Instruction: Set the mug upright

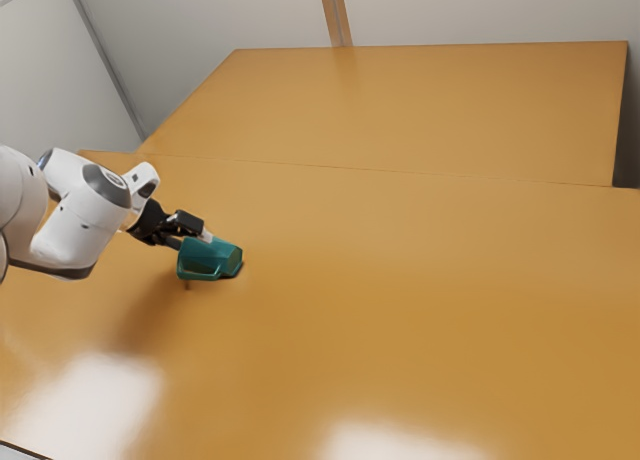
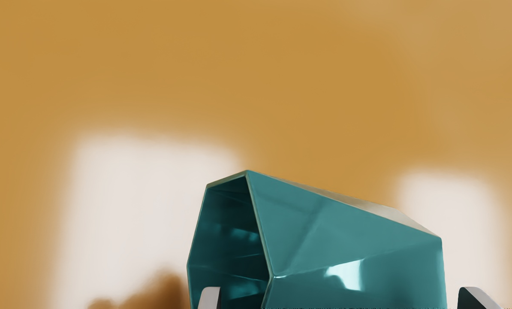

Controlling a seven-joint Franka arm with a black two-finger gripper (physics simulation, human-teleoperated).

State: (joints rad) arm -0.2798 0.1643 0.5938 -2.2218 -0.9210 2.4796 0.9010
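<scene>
The black gripper (image 1: pixel 190 235) is at the teal mug (image 1: pixel 208 258) near the exterior view's left, its fingers reaching the mug's upper side. The faceted mug is tipped over on its side, not upright. In the wrist view, the gripper (image 2: pixel 339 298) is open wide, with the mug (image 2: pixel 350 262) between its two fingertips. One fingertip overlaps the mug's dark open mouth; the other stands just off the opposite end, a narrow gap showing. The mug's lower part is cut off in the wrist view, and I cannot make out its handle there.
The wooden table (image 1: pixel 400 280) extends widely toward the exterior view's right, with a seam across it. Pale walls (image 1: pixel 480 10) stand behind its far edge. Bright reflections lie on the tabletop, and the arm's shadow falls beside the mug.
</scene>
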